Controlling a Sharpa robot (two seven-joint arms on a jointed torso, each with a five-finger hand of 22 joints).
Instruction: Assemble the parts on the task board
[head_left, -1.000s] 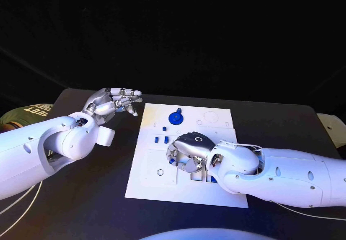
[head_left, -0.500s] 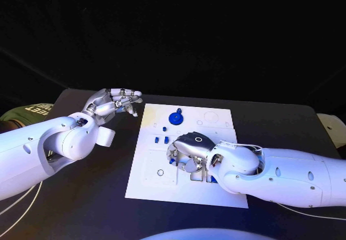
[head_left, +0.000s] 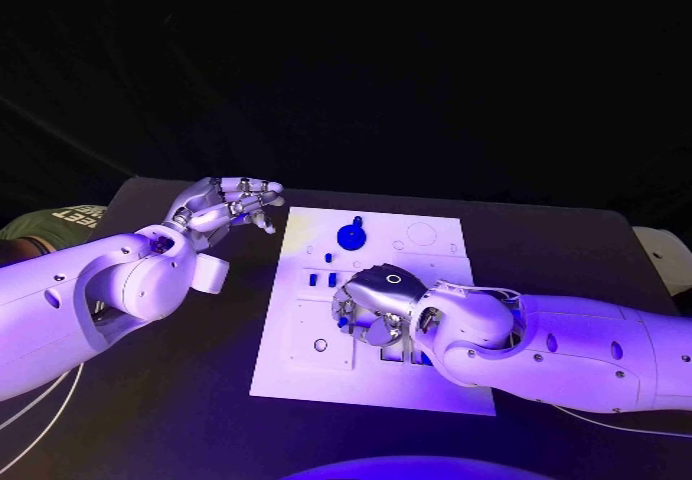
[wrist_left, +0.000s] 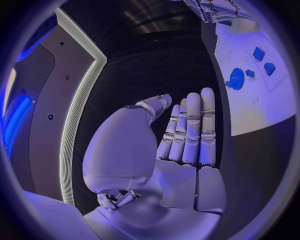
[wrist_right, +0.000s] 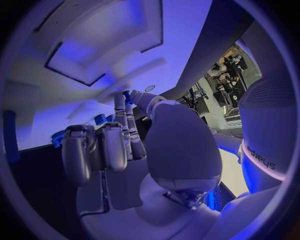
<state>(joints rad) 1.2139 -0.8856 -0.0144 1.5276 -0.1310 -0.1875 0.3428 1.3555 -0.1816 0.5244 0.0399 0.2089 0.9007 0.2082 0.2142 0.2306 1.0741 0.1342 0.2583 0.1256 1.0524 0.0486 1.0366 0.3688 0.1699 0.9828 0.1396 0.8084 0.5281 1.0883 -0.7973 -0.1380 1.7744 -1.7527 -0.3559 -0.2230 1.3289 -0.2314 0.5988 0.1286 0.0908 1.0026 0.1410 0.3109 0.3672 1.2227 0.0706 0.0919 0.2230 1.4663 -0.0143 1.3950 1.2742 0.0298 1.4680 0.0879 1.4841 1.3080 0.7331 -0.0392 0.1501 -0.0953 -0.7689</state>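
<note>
The white task board (head_left: 433, 390) lies in the middle of the black table. My right hand (head_left: 378, 300) is bent down over the board's middle, fingers curled. In the right wrist view its thumb and a finger meet on a small blue part (wrist_right: 127, 94) just above the board (wrist_right: 181, 30). A round blue part (head_left: 351, 236) stands near the board's far edge, and two small blue parts (head_left: 322, 281) lie left of my right hand. My left hand (head_left: 224, 205) is raised beside the board's far left corner, fingers loosely bent and together (wrist_left: 190, 130), holding nothing.
Recesses and a small ring (head_left: 320, 345) mark the board's near half. Another blue piece (head_left: 426, 356) shows under my right wrist. The left wrist view shows the board (wrist_left: 250, 110) with the round blue part (wrist_left: 235, 78). Bare black table surrounds the board.
</note>
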